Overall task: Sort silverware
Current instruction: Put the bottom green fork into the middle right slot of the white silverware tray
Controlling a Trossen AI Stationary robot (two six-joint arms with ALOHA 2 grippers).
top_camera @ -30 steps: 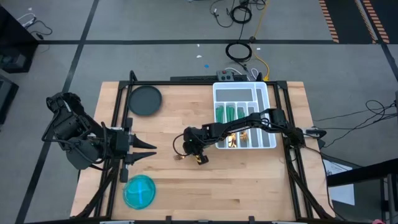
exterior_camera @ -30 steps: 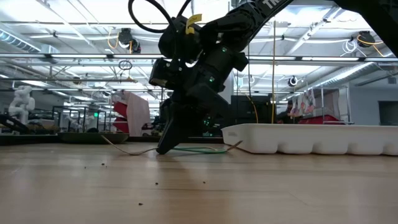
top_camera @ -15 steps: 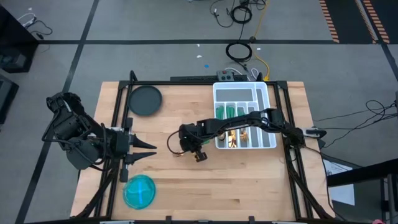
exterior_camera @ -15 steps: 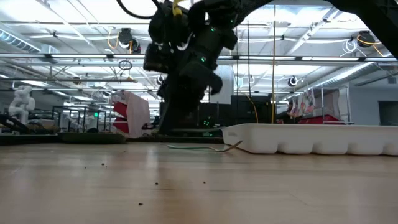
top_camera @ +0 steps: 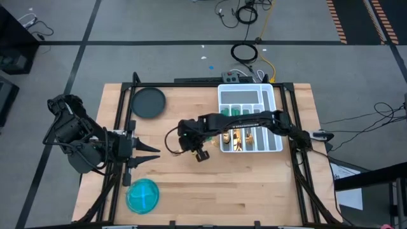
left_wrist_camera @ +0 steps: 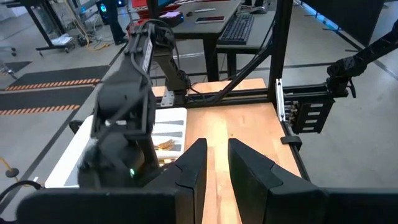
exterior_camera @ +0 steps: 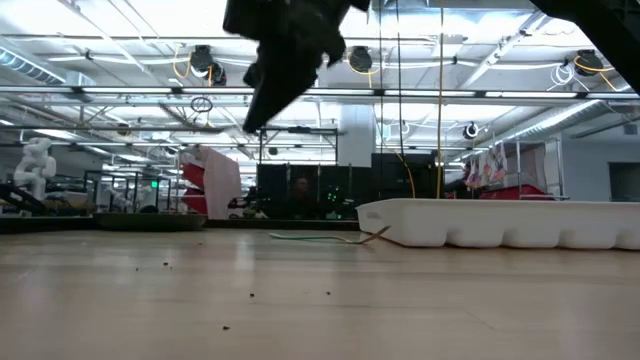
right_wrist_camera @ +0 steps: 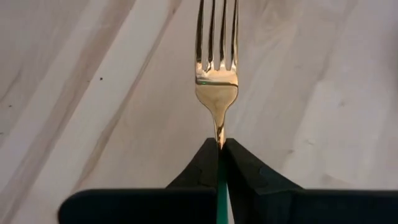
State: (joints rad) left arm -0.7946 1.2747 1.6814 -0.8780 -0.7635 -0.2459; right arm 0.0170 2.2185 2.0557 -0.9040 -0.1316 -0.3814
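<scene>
Probably a robotics lab: desk keyboard point(left_wrist_camera: 239, 26), ceiling trusses point(exterior_camera: 120, 92), taped floor point(top_camera: 76, 42).

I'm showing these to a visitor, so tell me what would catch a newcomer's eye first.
First, the gold-headed fork, pinched at its slim green handle by the right gripper and held above the bare wood near the table's middle. Next, the white tray at the far right, with green-handled silverware lying in its slots. The left gripper waits at the table's left edge, between a dark plate and a blue bowl.
</scene>
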